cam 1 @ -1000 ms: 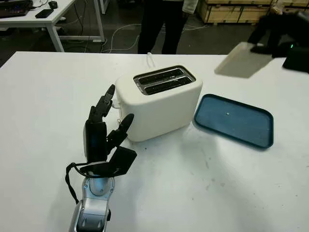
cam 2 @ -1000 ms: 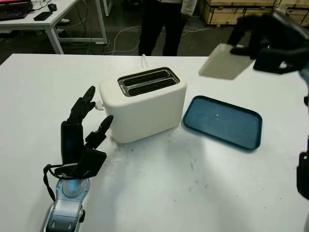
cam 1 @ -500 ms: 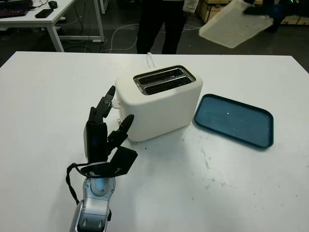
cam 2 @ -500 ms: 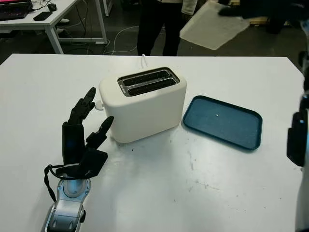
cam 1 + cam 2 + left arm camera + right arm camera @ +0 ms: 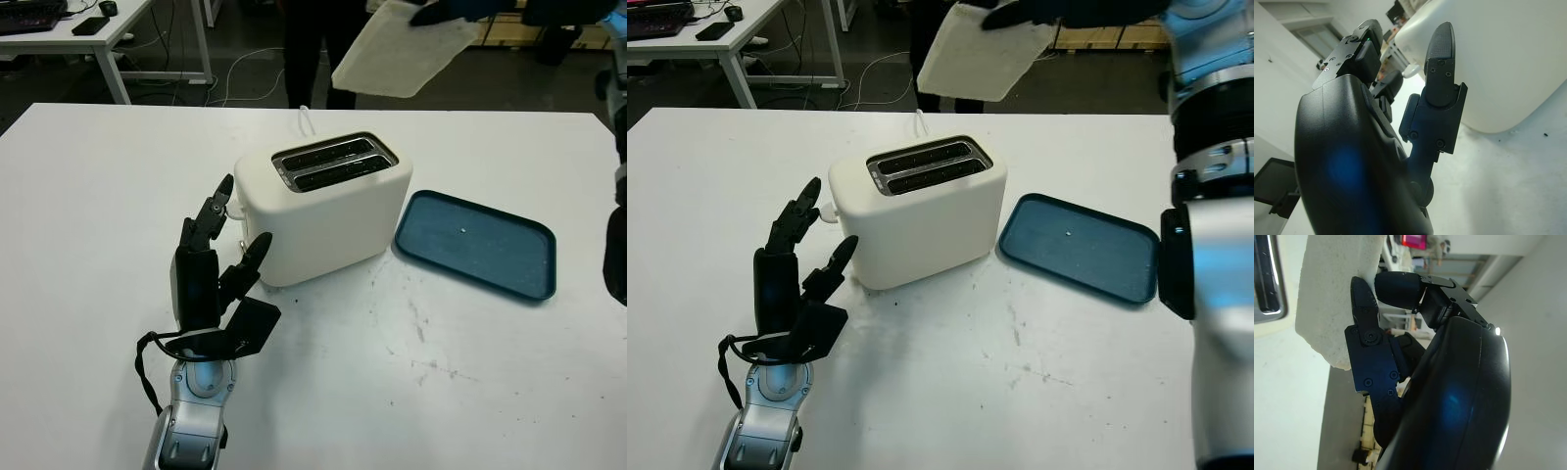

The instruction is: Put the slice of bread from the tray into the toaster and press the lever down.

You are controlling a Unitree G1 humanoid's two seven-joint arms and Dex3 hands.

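Note:
A pale slice of bread point(image 5: 397, 51) hangs high above the table, a little behind and to the right of the toaster, with my right hand point(image 5: 446, 10) shut on its upper edge. In the right wrist view the bread point(image 5: 1334, 298) is pinched between the black fingers point(image 5: 1364, 323). The white two-slot toaster point(image 5: 323, 204) stands mid-table with both slots point(image 5: 335, 162) open on top. The dark blue tray point(image 5: 475, 243) lies bare to the toaster's right. My left hand point(image 5: 211, 259) is open, upright beside the toaster's left end, close to its wall point(image 5: 1498, 63).
A white cord point(image 5: 307, 119) runs from behind the toaster. A person in dark trousers point(image 5: 323, 49) stands beyond the table's far edge. Another table point(image 5: 88, 34) with a phone stands at the back left. Bare white tabletop point(image 5: 421, 372) lies in front.
My right hand has carried the bread up and leftward from above the tray's far right toward the space over the toaster. The left hand has stayed put.

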